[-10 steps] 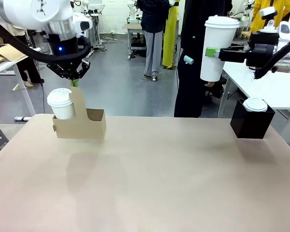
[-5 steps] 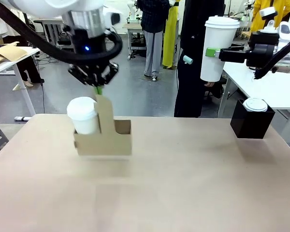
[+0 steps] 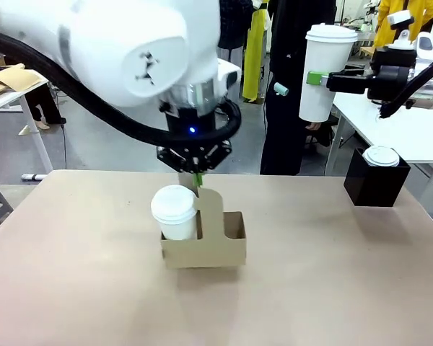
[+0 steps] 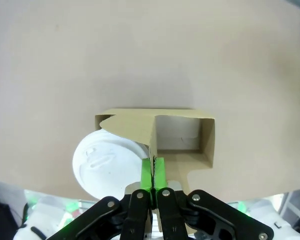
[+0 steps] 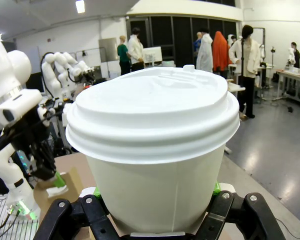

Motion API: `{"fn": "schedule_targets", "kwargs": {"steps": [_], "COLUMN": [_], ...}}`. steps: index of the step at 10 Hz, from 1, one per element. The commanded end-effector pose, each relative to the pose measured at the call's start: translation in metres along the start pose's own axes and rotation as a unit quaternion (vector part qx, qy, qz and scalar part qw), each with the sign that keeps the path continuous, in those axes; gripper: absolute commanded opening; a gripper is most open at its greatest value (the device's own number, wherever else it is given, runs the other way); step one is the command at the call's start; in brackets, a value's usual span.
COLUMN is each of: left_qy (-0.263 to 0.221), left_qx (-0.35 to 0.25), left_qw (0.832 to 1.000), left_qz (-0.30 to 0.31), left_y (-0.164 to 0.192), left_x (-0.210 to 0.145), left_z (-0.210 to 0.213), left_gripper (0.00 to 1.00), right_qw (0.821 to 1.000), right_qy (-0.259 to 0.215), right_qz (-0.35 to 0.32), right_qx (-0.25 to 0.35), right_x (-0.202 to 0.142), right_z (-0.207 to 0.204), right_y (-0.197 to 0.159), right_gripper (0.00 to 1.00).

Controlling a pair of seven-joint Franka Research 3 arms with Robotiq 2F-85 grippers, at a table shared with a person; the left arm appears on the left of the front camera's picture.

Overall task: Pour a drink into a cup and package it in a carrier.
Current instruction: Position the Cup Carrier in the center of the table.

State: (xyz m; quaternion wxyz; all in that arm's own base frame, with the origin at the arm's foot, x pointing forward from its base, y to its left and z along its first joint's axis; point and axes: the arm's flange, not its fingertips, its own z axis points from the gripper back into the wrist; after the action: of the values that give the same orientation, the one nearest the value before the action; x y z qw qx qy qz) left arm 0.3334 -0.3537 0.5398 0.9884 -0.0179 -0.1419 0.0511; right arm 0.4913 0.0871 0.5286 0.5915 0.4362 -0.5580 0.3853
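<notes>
My left pincer [image 3: 196, 176] pinched tight on the carrier [image 3: 218, 250] handle, nearer the worktop's [image 3: 325, 288] far edge. Right pincer [image 3: 316, 78] clamped the cup [image 3: 320, 97] above the far-right corner.

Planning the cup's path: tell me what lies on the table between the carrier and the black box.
Nothing: in the front view the table is bare between the carrier and the black box.

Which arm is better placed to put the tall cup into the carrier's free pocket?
Right. The right gripper holds the tall cup aloft. The left gripper is shut on the handle panel of the carrier, whose empty pocket sits beside the shorter cup.
</notes>
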Motion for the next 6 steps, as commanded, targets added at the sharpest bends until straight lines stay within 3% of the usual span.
{"fn": "schedule_targets", "kwargs": {"steps": [1, 6], "left_qy": [-0.009, 0.000], "left_qx": [0.008, 0.054], "left_qw": [1.000, 0.999], "left_qz": [0.006, -0.001], "left_y": [-0.023, -0.056], "left_x": [0.003, -0.013], "left_z": [-0.014, -0.042], "left_gripper": [0.02, 0.02], "right_qw": [1.000, 1.000], "right_qy": [0.001, 0.001], "right_qz": [0.007, 0.007], "right_qx": [-0.005, -0.005], "right_x": [0.005, 0.005], "right_z": [-0.003, -0.003], "right_y": [0.001, 0.001], "right_gripper": [0.80, 0.80]}}
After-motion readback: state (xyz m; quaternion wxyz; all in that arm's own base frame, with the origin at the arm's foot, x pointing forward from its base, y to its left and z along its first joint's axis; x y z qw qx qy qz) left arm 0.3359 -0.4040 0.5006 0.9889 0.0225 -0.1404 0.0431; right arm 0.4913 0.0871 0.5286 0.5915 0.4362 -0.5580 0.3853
